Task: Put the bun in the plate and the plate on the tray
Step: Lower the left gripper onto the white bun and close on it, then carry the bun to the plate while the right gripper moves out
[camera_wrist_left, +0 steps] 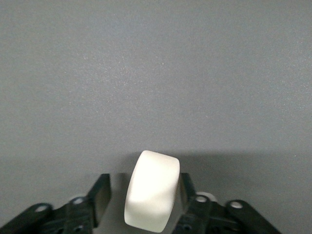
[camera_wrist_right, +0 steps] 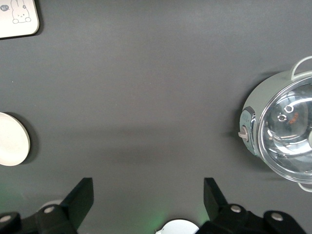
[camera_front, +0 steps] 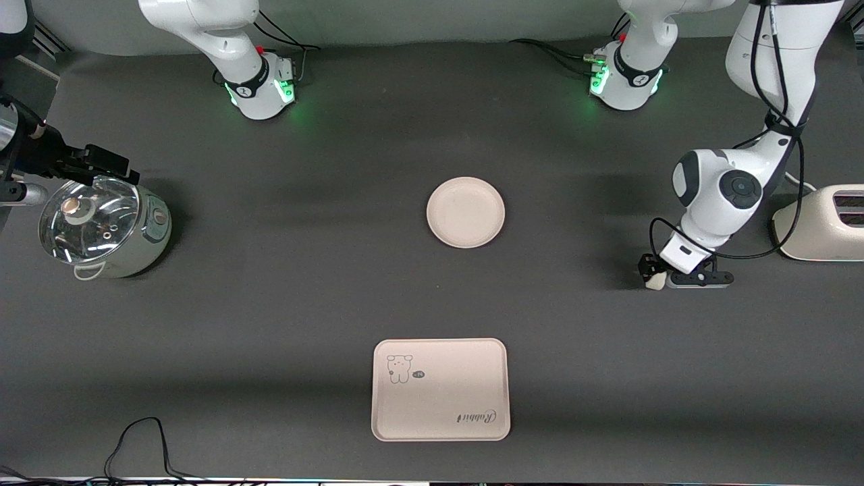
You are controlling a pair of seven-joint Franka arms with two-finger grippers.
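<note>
The off-white bun (camera_front: 653, 282) is at table level toward the left arm's end, standing on its edge. My left gripper (camera_front: 653, 274) is down around it. In the left wrist view the bun (camera_wrist_left: 152, 190) sits between the fingers of the left gripper (camera_wrist_left: 144, 184): one finger touches it, the other stands a small gap away. The round cream plate (camera_front: 466, 212) lies bare at the table's middle. The rectangular tray (camera_front: 440, 389) with the bear drawing lies nearer the front camera than the plate. My right gripper (camera_front: 108, 167) waits open and empty over the pot, its jaws wide in its wrist view (camera_wrist_right: 148, 195).
A pale grey-green pot with a glass lid (camera_front: 101, 226) stands at the right arm's end and shows in the right wrist view (camera_wrist_right: 285, 131). A white toaster (camera_front: 823, 223) stands at the left arm's end beside the left arm. A black cable (camera_front: 142, 439) loops at the front edge.
</note>
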